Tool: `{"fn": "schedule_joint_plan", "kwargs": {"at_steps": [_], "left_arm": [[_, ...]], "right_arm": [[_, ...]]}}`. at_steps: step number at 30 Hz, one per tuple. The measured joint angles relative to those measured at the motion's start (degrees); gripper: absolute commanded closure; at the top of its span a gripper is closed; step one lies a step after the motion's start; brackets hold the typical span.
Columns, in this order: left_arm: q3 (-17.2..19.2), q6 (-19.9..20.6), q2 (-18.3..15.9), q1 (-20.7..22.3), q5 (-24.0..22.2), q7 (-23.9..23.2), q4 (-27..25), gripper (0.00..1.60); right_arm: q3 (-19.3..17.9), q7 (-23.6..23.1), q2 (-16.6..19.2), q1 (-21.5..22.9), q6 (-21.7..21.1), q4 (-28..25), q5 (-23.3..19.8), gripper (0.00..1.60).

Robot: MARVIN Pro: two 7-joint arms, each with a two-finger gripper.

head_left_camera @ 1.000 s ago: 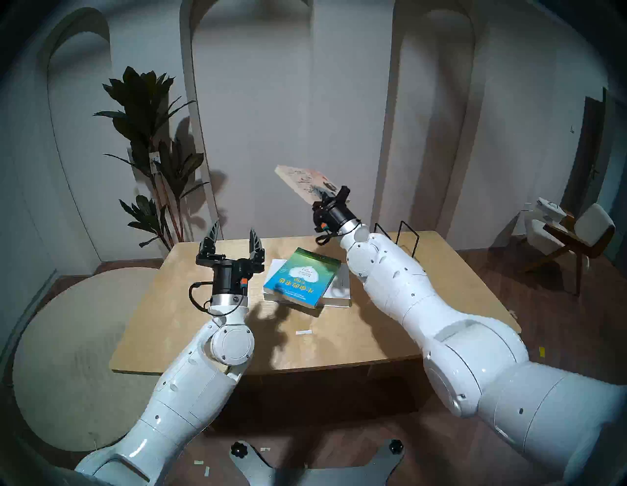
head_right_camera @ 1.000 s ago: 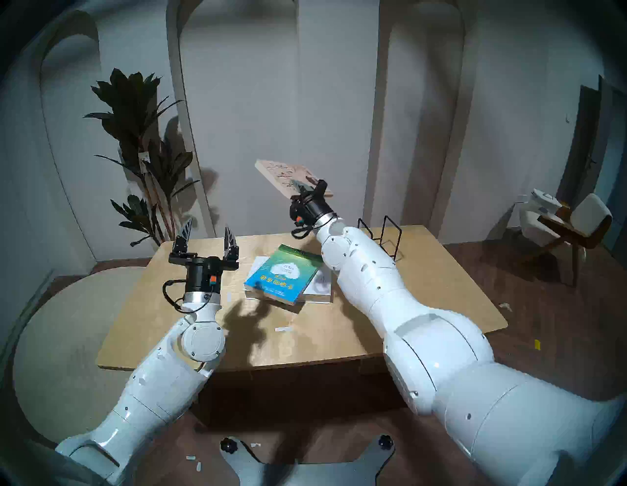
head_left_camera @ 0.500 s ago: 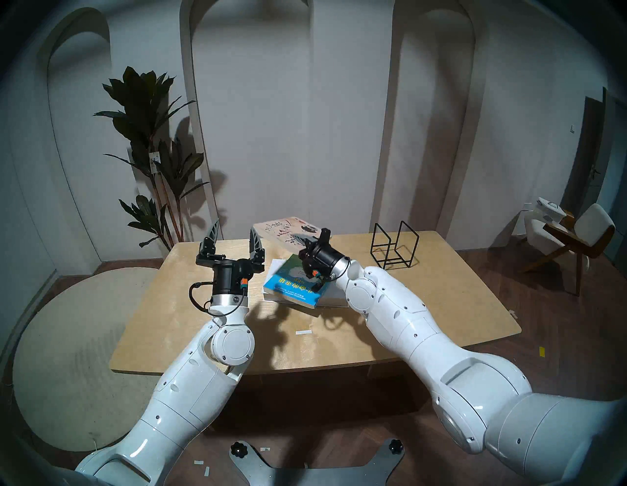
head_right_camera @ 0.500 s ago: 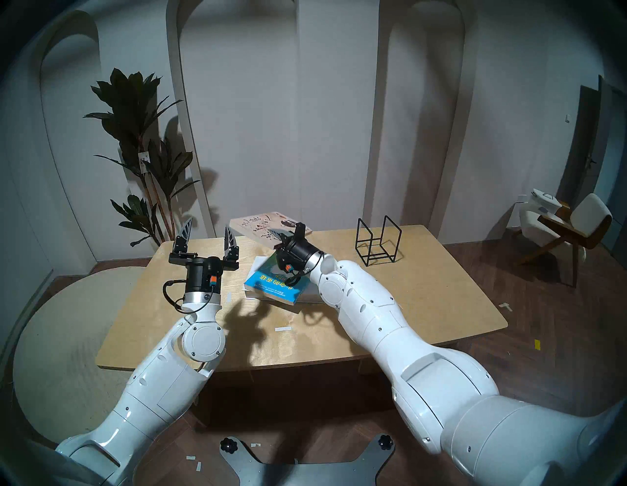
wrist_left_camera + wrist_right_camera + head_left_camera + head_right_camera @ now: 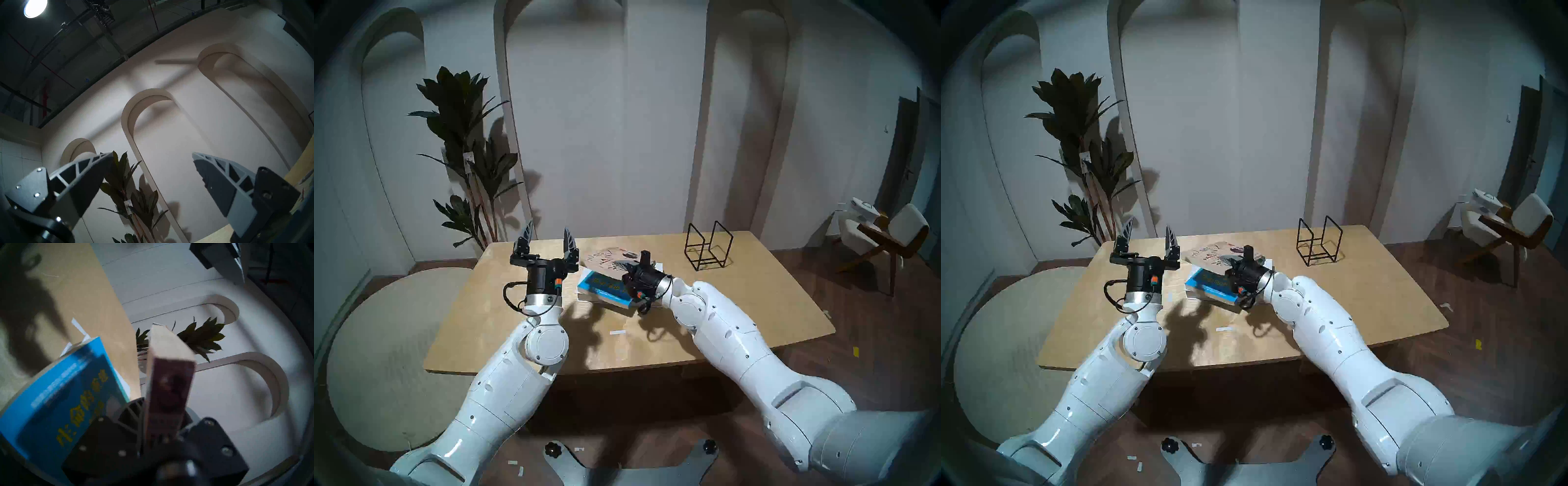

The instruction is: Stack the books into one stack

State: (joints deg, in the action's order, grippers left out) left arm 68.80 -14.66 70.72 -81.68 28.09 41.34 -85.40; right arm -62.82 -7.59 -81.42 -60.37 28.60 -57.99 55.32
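The beige-pink book [image 5: 605, 259] with black calligraphy is held at its near end by my right gripper [image 5: 635, 264], which is shut on it. It hangs tilted just over the blue-green book [image 5: 600, 288], which lies on the white hardcover [image 5: 584, 298] at the table's middle. I cannot tell whether the two paperbacks touch. The right wrist view shows the beige-pink book's edge [image 5: 168, 361] between the fingers [image 5: 130, 411], with the blue-green cover [image 5: 64, 387] beside it. My left gripper [image 5: 548, 234] is open and empty. It points upward to the left of the pile and is also seen in the left wrist view [image 5: 152, 154].
A black wire rack [image 5: 707, 247] stands at the back right of the wooden table [image 5: 738, 305]. A white tape strip [image 5: 617, 332] lies in front of the pile. A potted plant [image 5: 466, 152] stands behind the table's left corner, and a chair [image 5: 890, 234] at far right.
My right arm has brought the beige-pink book down from high over the table's back to just above the blue-green book. The left arm has not moved.
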Motion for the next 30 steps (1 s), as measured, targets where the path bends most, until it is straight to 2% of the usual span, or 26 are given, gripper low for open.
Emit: {"fn": "schedule_joint_plan", "kwargs": {"at_steps": [9,16,22,30], "left_arm": [[0.1,-0.1,0.1,0.0,0.2,0.0,0.0,0.00],[0.2,-0.2,0.1,0.0,0.2,0.0,0.0,0.00],[0.2,-0.3,0.1,0.0,0.2,-0.2,0.0,0.00],[0.3,-0.4,0.1,0.0,0.3,-0.3,0.0,0.00]], "right_arm": [[-1.9,-11.8,0.8,-1.6,-8.6,-6.3,-3.0,1.60],[-2.0,-20.3,-0.1,-0.6,-15.1,-8.3,-3.9,1.60],[-1.1,-23.6,-1.6,1.6,-17.8,-6.7,-3.6,1.60],[0.7,-23.8,-4.1,5.4,-19.1,-0.6,-1.7,1.60]]}}
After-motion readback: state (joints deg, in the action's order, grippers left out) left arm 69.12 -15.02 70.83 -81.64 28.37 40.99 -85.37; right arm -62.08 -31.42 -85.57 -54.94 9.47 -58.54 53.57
